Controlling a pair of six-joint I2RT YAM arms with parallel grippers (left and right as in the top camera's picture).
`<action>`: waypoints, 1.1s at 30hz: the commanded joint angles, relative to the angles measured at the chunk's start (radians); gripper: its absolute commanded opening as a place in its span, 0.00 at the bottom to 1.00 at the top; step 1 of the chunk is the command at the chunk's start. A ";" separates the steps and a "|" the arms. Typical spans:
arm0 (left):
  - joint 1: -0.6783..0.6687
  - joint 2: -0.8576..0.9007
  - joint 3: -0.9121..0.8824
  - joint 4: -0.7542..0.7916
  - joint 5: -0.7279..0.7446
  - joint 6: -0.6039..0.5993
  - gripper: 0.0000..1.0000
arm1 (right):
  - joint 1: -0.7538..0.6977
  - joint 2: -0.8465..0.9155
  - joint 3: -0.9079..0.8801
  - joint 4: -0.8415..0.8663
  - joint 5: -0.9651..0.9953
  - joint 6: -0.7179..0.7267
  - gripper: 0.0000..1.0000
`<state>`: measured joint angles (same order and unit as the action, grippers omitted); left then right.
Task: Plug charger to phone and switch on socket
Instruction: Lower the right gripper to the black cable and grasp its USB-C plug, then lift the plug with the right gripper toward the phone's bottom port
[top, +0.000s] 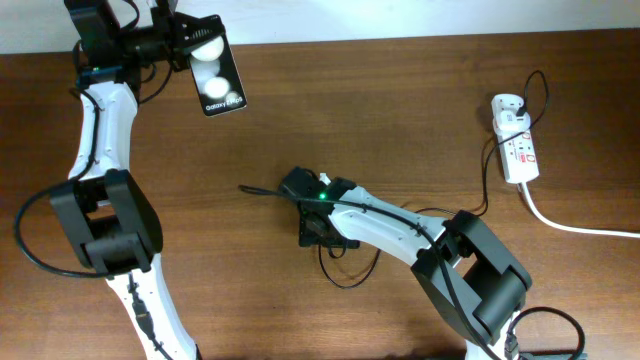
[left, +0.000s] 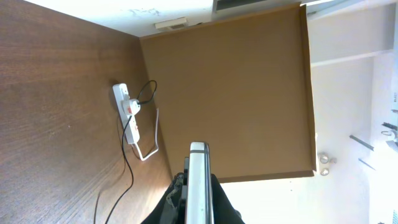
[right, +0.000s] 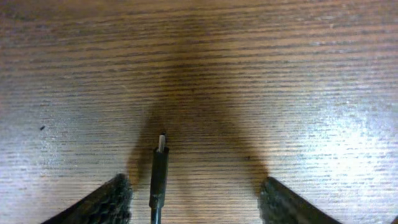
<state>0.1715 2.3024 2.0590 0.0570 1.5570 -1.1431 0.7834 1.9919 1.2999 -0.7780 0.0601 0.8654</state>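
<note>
My left gripper (top: 188, 48) is shut on the phone (top: 216, 76) and holds it raised at the far left, with its white spots and lettering facing up. In the left wrist view the phone (left: 199, 180) shows edge-on between the fingers (left: 198, 205). The charger's black plug tip (top: 245, 188) lies on the table at mid-centre. My right gripper (top: 287, 188) is open and low over it. In the right wrist view the plug (right: 160, 168) lies between the open fingers (right: 196, 200), nearer the left one, and neither finger touches it. The socket (top: 516, 145) lies at the far right.
The charger's thin cable (top: 485, 185) runs from the white adapter on the socket (left: 127, 112) across the table and loops under my right arm (top: 345, 272). A thick white cord (top: 575, 226) leaves the socket toward the right edge.
</note>
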 joint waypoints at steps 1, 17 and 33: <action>-0.001 -0.008 0.011 0.002 0.016 0.016 0.00 | 0.010 0.013 0.019 0.007 0.020 0.008 0.57; -0.001 -0.008 0.011 0.002 0.015 0.016 0.00 | 0.010 0.013 0.019 0.016 0.020 0.012 0.17; 0.002 -0.008 0.011 0.002 0.016 0.016 0.00 | 0.008 0.011 0.038 0.016 -0.006 -0.063 0.04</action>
<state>0.1715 2.3024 2.0590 0.0570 1.5570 -1.1431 0.7837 1.9919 1.2999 -0.7624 0.0635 0.8646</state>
